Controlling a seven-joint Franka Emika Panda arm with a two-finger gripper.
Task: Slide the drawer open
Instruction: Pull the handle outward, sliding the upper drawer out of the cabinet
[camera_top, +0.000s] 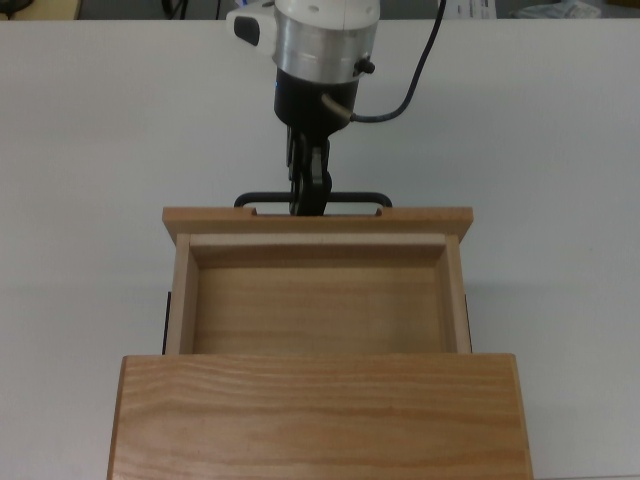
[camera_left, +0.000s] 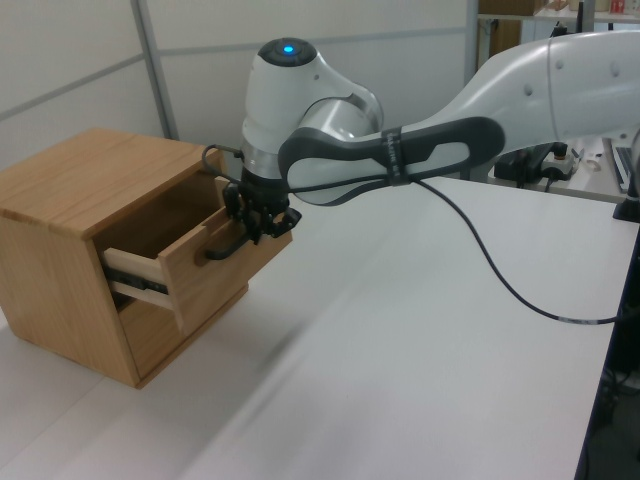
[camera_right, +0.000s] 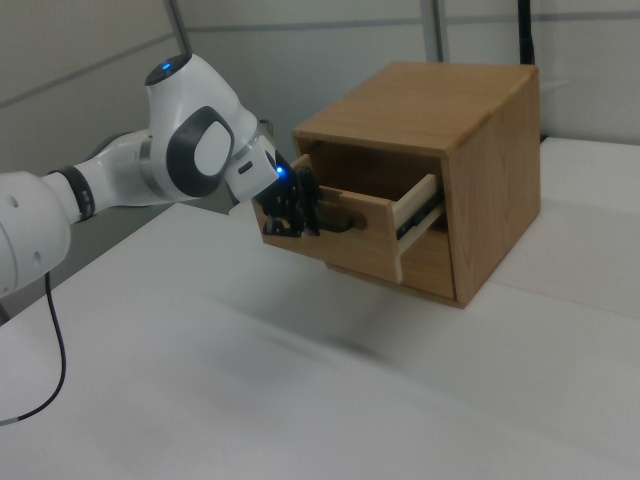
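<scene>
The light wooden drawer stands pulled well out of the cabinet, its bare inside showing in the top view. Its front panel carries a thin black bar handle. My gripper is shut on the middle of that handle, coming from the top view's upper side. In the left view the gripper grips the handle at the drawer's front. In the right view the gripper holds the handle, and the drawer juts out on its side rail.
The cabinet rests on a white table. A black cable hangs from the arm over the table. Grey wall panels stand behind the cabinet.
</scene>
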